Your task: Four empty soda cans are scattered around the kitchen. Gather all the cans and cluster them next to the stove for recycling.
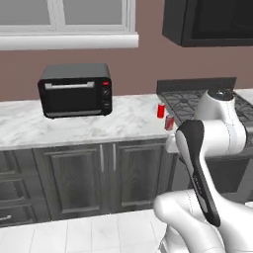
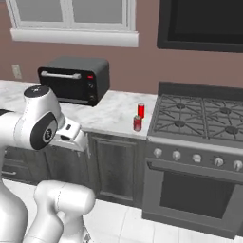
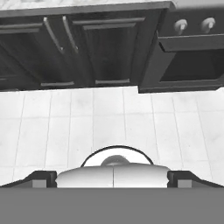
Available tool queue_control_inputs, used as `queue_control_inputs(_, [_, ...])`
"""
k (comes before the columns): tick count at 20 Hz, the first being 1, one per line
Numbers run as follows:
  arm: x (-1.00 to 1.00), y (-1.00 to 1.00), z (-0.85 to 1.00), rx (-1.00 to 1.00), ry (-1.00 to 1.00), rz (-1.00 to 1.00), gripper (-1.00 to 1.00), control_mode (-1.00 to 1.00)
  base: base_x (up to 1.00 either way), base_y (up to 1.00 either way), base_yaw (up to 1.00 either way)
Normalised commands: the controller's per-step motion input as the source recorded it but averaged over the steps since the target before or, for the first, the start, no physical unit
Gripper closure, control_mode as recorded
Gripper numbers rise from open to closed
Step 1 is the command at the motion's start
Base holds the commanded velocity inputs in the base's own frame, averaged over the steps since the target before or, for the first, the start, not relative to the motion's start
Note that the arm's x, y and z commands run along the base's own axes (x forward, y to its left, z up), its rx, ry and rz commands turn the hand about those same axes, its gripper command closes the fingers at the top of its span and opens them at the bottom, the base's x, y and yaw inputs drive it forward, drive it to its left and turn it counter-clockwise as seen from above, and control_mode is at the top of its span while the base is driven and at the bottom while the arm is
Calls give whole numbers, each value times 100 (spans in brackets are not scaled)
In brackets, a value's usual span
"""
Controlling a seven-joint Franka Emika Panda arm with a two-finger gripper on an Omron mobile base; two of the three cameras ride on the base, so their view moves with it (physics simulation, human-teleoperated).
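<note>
1. Two soda cans stand on the marble desk (image 2: 107, 116) just left of the stove (image 2: 199, 118): a bright red can (image 2: 141, 110) behind and a darker patterned red can (image 2: 137, 123) in front, near the desk's edge.
2. Seen from the left base view, the same pair, bright red can (image 1: 160, 110) and patterned can (image 1: 169, 122), sits close together beside the stove's grates (image 1: 190, 101).
3. The black toaster oven (image 1: 75, 90) rests further left on the desk, well apart from the cans.
4. The gripper (image 3: 113, 179) points down at the tiled floor (image 3: 109, 118) before the cabinets (image 3: 78, 48), its fingers spread wide and holding nothing.
5. By this evidence the job looks about half done: two cans appear placed, and two more remain to be found and brought over.
</note>
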Motion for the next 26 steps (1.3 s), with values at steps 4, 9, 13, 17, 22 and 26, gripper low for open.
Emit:
queue_control_inputs(4, [0, 0, 0, 0, 0, 0, -100, 100, -50, 36, 40])
queue_control_inputs(9, [0, 0, 0, 0, 0, 0, -100, 100, -28, 9, 49])
queue_control_inputs(13, [0, 0, 0, 0, 0, 0, -100, 100, -11, 0, 50])
queue_control_inputs(17, [0, 0, 0, 0, 0, 0, -100, 100, -2, 0, 50])
queue_control_inputs(22, [0, 0, 0, 0, 0, 0, -100, 100, 0, 0, 50])
queue_control_inputs(26, [0, 0, 0, 0, 0, 0, -100, 100, 0, 0, 50])
